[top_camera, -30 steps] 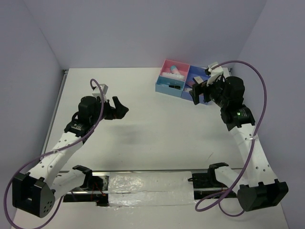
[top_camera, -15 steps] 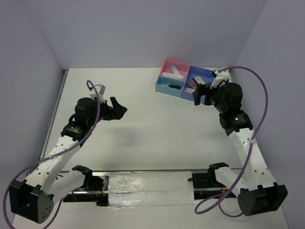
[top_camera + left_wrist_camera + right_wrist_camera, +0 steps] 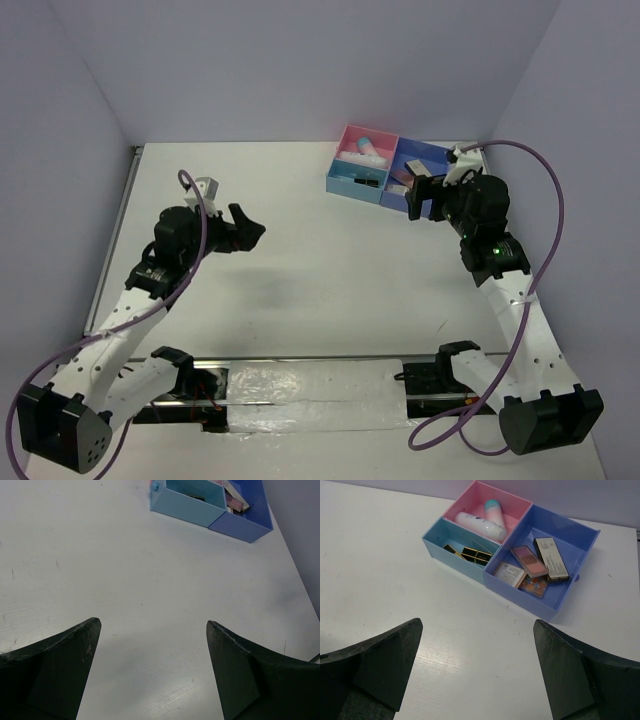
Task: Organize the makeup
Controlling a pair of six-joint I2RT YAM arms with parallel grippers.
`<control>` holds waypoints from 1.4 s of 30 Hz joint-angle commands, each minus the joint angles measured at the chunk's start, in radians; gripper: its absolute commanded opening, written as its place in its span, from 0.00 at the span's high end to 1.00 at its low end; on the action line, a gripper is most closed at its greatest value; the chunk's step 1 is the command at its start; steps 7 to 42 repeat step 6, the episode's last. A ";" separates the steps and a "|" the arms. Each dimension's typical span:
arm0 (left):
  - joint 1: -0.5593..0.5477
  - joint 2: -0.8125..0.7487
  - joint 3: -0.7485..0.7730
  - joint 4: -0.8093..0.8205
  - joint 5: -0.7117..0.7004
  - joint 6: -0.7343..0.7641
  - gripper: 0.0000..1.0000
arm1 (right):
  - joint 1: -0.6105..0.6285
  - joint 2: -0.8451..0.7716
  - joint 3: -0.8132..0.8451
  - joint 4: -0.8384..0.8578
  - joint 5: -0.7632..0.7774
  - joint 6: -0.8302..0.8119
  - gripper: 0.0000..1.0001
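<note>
The makeup point(image 3: 529, 560) is inside the box point(image 3: 520, 599): 2 tubes point(image 3: 479, 524) in pink, lipsticks point(image 3: 470, 555) in light blue, palettes point(image 3: 551, 559) in dark blue. The left jaws and right jaws are wide open, holding nothing.

Robot lab booth: bare white table point(image 3: 320, 270), plain lavender walls point(image 3: 300, 60).
</note>
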 commanded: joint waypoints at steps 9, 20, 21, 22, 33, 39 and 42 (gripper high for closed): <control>0.007 -0.022 -0.005 0.019 -0.010 0.000 0.01 | -0.008 -0.022 -0.034 0.058 0.030 0.009 0.00; 0.007 -0.022 -0.005 0.019 -0.010 0.000 0.01 | -0.008 -0.022 -0.034 0.058 0.030 0.009 0.00; 0.007 -0.022 -0.005 0.019 -0.010 0.000 0.01 | -0.008 -0.022 -0.034 0.058 0.030 0.009 0.00; 0.007 -0.022 -0.005 0.019 -0.010 0.000 0.01 | -0.008 -0.022 -0.034 0.058 0.030 0.009 0.00; 0.007 -0.022 -0.005 0.019 -0.010 0.000 0.01 | -0.008 -0.022 -0.034 0.058 0.030 0.009 0.00; 0.007 -0.022 -0.005 0.019 -0.010 0.000 0.01 | -0.008 -0.022 -0.034 0.058 0.030 0.009 0.00; 0.007 -0.022 -0.005 0.019 -0.010 0.000 0.01 | -0.008 -0.022 -0.034 0.058 0.030 0.009 0.00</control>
